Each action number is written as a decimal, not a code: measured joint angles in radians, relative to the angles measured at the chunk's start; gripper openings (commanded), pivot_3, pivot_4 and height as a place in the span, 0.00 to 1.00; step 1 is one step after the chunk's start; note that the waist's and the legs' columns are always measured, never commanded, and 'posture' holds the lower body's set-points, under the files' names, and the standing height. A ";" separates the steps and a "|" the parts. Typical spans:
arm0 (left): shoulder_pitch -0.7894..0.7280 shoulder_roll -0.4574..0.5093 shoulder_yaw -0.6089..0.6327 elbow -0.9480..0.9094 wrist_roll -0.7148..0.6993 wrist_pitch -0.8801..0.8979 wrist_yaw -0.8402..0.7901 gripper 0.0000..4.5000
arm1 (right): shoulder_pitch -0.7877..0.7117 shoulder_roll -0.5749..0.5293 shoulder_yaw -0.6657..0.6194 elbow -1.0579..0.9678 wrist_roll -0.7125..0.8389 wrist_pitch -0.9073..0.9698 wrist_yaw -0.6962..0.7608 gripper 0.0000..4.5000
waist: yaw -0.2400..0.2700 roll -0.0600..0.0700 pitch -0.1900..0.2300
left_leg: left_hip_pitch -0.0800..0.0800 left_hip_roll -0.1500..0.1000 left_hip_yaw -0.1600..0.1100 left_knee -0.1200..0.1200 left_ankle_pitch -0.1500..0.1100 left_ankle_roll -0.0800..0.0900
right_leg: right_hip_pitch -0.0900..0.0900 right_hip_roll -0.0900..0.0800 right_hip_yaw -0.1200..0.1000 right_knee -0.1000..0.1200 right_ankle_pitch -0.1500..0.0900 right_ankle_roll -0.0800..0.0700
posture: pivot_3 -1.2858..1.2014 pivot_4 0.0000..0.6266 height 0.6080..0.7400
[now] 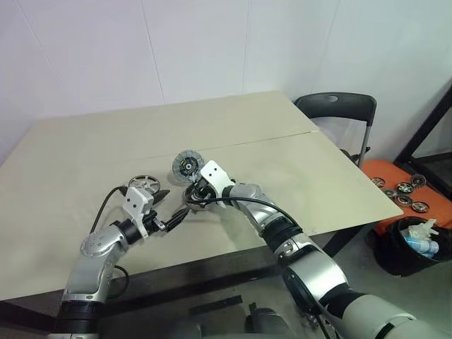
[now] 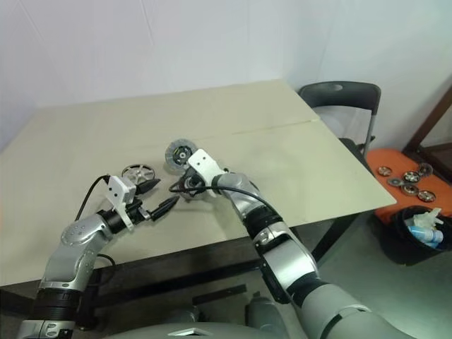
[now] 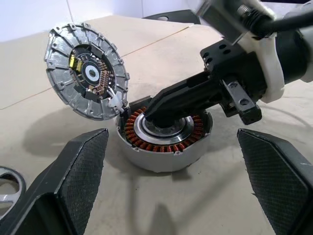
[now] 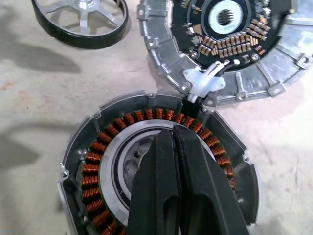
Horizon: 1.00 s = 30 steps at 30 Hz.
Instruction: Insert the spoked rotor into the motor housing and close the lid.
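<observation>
- The motor housing (image 4: pixel 156 171) sits on the beige worktop (image 1: pixel 296 169), near its middle, open side up, with its ring of copper-coloured windings (image 3: pixel 146 142) showing around a pale metal centre.
- The lid (image 3: pixel 87 78) stands tilted, just behind the motor housing, with its lower edge touching the housing's rim; its inner face, with a dark board and small copper parts, is turned toward the housing.
- A small white clip (image 4: pixel 203 83) lies where the lid meets the housing rim.
- The spoked rotor (image 1: pixel 144 183) lies flat on the worktop, to the robot's left of the motor housing and apart from it; no tool touches it.
- The right tool (image 4: pixel 172 139) has its 2 black fingers pressed together, holding nothing, and its tip reaches down into the centre of the motor housing.
- The left tool (image 3: pixel 171 161) is spread wide and holds nothing; it hovers low over the worktop, pointing at the motor housing from the robot's left, with the housing framed between its 2 fingers (image 3: pixel 83 161) in the left wrist view.
- A black folding chair (image 1: pixel 337 113) stands past the far right corner of the worktop.
- On the floor to the right, an orange tray (image 1: pixel 395 176) carries several more round parts, beside a black bin (image 1: pixel 413 258).
</observation>
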 measured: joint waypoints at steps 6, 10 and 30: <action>-0.004 0.000 -0.007 0.000 0.000 0.000 0.003 1.00 | 0.018 -0.006 0.014 -0.044 -0.001 0.026 0.072 0.01 | -0.005 0.001 -0.002 | 0.000 0.000 0.001 -0.001 0.000 0.000 | 0.000 0.000 0.000 0.000 0.000 0.000 | 0.52 0.00 1.00; -0.004 0.000 -0.014 0.000 0.000 0.000 0.009 1.00 | 0.015 -0.007 0.014 -0.040 -0.002 0.027 0.062 0.01 | -0.004 0.003 -0.002 | 0.001 0.000 0.000 -0.001 0.000 0.000 | 0.000 0.000 0.000 0.000 0.000 0.000 | 0.52 0.00 1.00; -0.003 0.006 -0.018 0.000 0.001 0.000 0.010 1.00 | 0.021 -0.145 0.042 -0.081 -0.011 0.021 0.207 0.01 | 0.056 0.004 -0.003 | 0.002 -0.001 0.001 -0.001 0.000 0.000 | 0.002 -0.004 -0.001 -0.006 -0.002 0.002 | 0.52 0.00 1.00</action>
